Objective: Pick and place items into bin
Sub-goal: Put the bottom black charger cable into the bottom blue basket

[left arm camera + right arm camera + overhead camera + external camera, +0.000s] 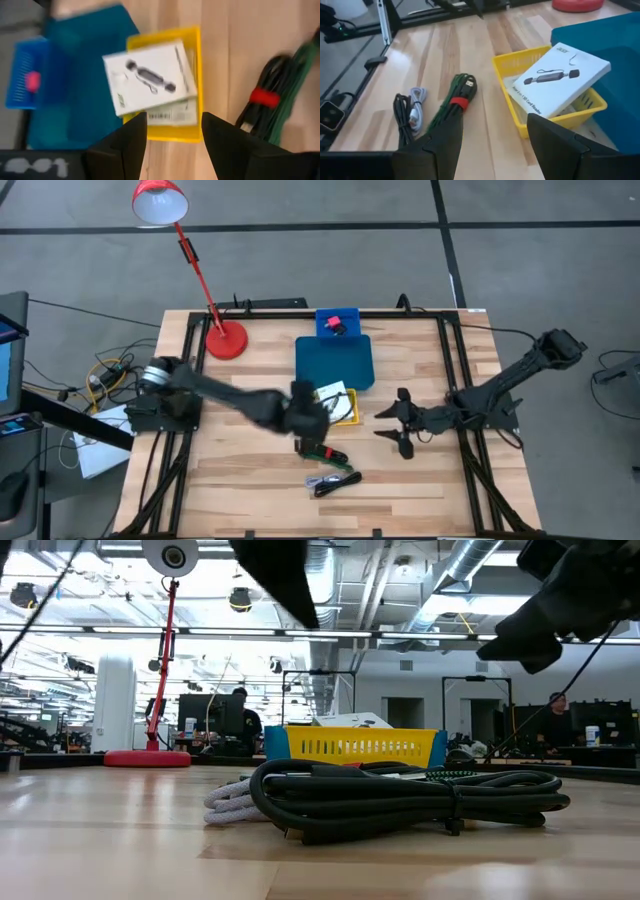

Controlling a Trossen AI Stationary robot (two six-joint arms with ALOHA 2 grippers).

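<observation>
The yellow bin [345, 408] sits mid-table with white printed cards [150, 80] lying tilted on its rim; the top card [560, 80] also shows in the right wrist view. A green-and-black cable with a red band [325, 452] [452, 102] lies on the wood near the bin. A black cable [338, 480] [400, 795] and a thin white cable [417, 107] lie closer to the near edge. A pink-red piece [333, 323] rests in a small blue basket. My left gripper [316, 420] [174, 135] hovers open just left of the bin. My right gripper [386, 424] [495, 142] is open, right of the bin.
A teal tray [335, 362] lies just beyond the yellow bin, with the small blue basket [337, 323] at the far edge. A red desk lamp [225, 338] stands at the far left. Bare wood [240, 480] lies near and left of the cables.
</observation>
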